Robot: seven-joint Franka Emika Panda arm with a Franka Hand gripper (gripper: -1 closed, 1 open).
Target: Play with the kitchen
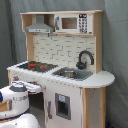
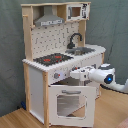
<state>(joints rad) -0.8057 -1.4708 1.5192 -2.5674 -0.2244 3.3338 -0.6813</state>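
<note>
Whether the jaws are spread or pinched, I cannot tell. Gripper (image 2: 75, 75) sits at the kitchen's (image 2: 60, 60) front edge beneath the hob (image 2: 52, 59), above the oven door (image 2: 68, 102); pushing harder could tip it.

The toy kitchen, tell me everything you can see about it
The toy kitchen stands upright before a grey curtain. It looks like white panels framed in light wood. On its counter are a black hob with red rings, a sink and a black faucet. Above are a grey hood and a microwave. The windowed oven door looks open. The robot arm reaches its knob panel.
</note>
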